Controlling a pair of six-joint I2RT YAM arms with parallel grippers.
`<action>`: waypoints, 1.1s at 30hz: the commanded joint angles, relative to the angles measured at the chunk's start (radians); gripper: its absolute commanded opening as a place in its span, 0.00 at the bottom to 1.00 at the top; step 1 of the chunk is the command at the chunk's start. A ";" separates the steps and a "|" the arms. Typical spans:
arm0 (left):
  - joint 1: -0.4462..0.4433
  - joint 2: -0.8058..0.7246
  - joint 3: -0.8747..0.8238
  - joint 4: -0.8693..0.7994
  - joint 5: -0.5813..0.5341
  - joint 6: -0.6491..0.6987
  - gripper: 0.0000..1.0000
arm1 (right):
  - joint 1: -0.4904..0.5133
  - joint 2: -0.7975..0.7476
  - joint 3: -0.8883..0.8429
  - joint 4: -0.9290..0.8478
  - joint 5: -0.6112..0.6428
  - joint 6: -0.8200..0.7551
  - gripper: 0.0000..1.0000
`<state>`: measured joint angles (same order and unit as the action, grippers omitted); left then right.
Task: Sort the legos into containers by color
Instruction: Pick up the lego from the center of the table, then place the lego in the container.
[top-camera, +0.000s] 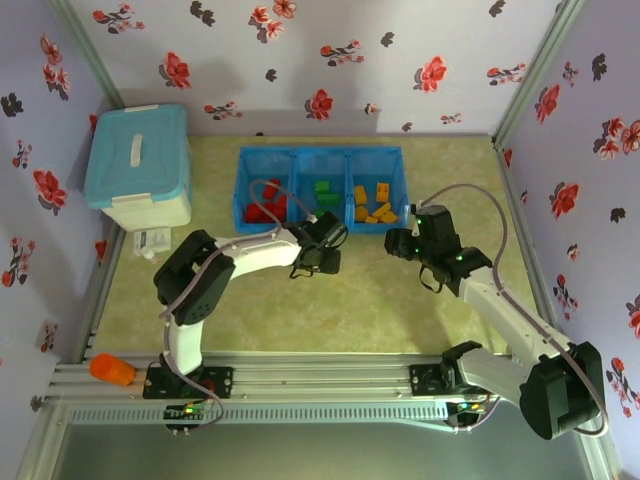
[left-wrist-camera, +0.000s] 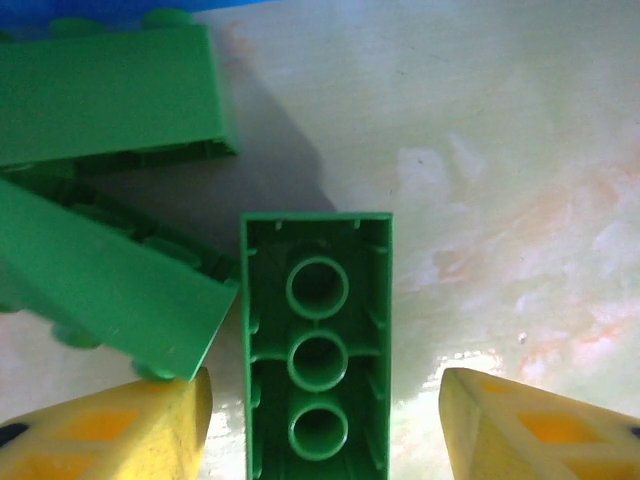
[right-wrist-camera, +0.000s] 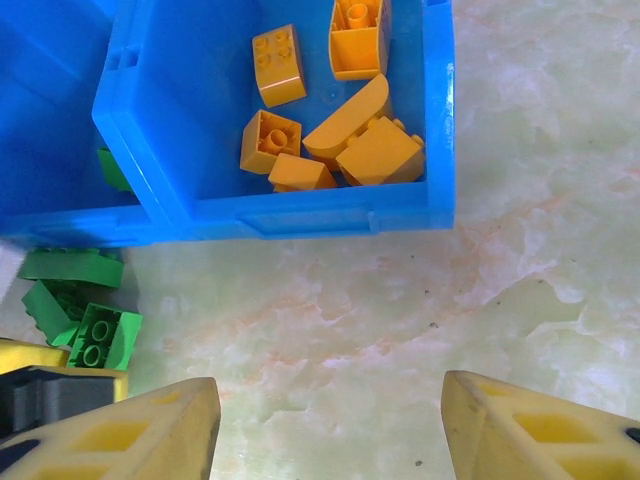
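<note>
A green lego lies studs-down on the table between the fingers of my left gripper. The jaws are open, with a gap on each side of it. Two more green legos lie just left of it, in front of the blue tray. In the tray's containers, red legos are on the left, green ones in the middle and orange ones on the right. My left gripper is at the tray's front wall. My right gripper stands open over bare table before the orange container.
A pale blue lidded box stands at the back left, with a small white packet in front of it. An orange object sits on the rail at the near left. Flowered walls close in the table's sides and back.
</note>
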<state>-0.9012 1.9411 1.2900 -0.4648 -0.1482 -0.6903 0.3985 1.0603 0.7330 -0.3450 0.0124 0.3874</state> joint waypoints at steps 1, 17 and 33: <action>-0.017 0.052 0.064 -0.081 -0.053 0.032 0.59 | 0.005 -0.029 -0.019 0.017 0.024 0.017 0.60; -0.090 -0.060 0.162 -0.259 -0.174 0.073 0.22 | 0.004 -0.093 -0.072 0.015 0.048 0.037 0.56; 0.141 0.063 0.556 -0.340 -0.137 0.268 0.23 | 0.004 -0.195 -0.134 -0.017 0.031 0.079 0.54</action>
<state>-0.7918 1.9518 1.7779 -0.7586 -0.2878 -0.4877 0.3985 0.8867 0.6048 -0.3420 0.0372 0.4484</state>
